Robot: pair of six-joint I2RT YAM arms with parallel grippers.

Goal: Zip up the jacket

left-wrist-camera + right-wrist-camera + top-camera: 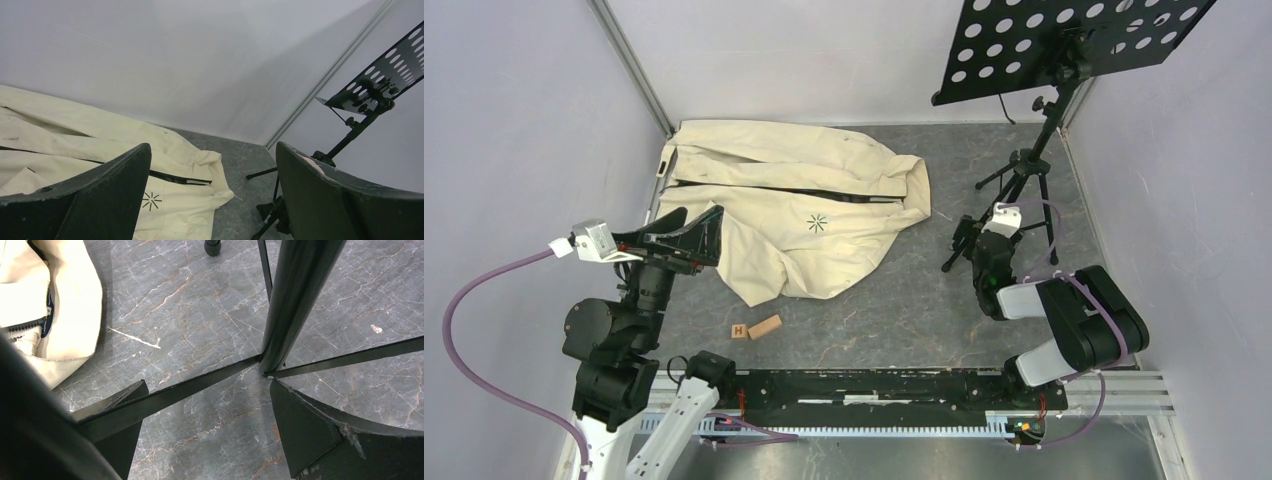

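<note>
A soft cream jacket lies crumpled on the grey, marbled worktop.
A thin dark zipper runs across it; the left gripper and right gripper both gape wide.

cream jacket with black starburst logo, dark zipper.

Left claw spread wide, level; right claw spread, pointing slightly down.

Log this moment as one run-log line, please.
jacket: on table, zip appears open | left gripper: open, high above table | right gripper: open, by music stand base
</note>
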